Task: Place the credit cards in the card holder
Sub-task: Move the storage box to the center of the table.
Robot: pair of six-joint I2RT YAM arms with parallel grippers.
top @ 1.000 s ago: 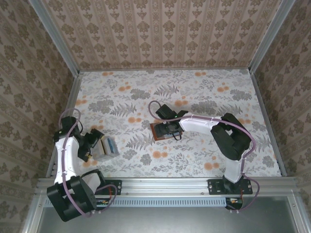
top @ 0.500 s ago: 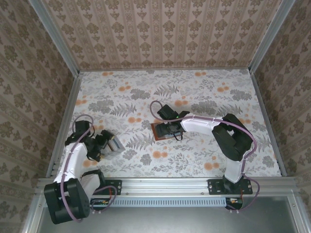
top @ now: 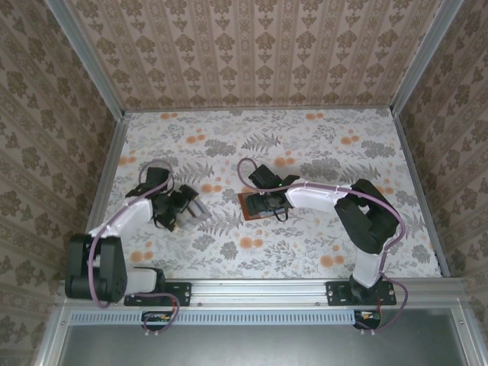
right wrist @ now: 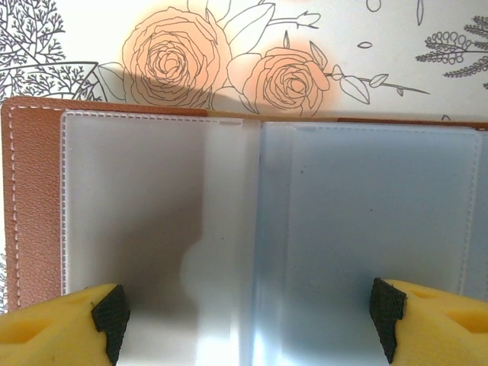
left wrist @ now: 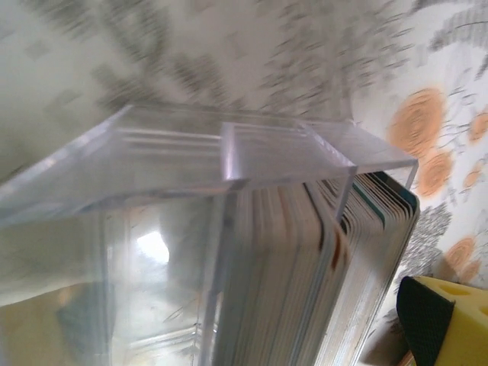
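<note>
From the top view, the left claw [top: 181, 211] is seen left of the middle of the flowered table [top: 320, 145]. A clear box [top: 197, 212] is gripped at its tip. The right claw [top: 267, 203] is seen just right of the middle, over the brown wallet [top: 245, 206], which lies flat on the table. The box and the wallet are near each other but apart.

What is in the box cannot be made out from above. It is shown by the left wrist view: the box [left wrist: 175, 160] is packed with cards [left wrist: 366, 244] standing side by side, their thin edges turned to the camera. One yellow finger [left wrist: 450, 324] with a black tip is seen at the lower right, just beside the stack. Only blurred edges are seen, so nothing on the cards can be read.

The inside of the wallet is shown by the right wrist view. The wallet [right wrist: 30, 198] is spread open, with brown leather and white stitching down the left side and cloudy grey pockets [right wrist: 137, 198] across the rest. The right claw [right wrist: 248, 313] is spread wide and nothing is gripped by it. Its yellow fingertips [right wrist: 57, 324] are seen at the lower left and lower right corners, over the pockets. Pink roses [right wrist: 183, 57] printed on the table are seen above the wallet.
</note>
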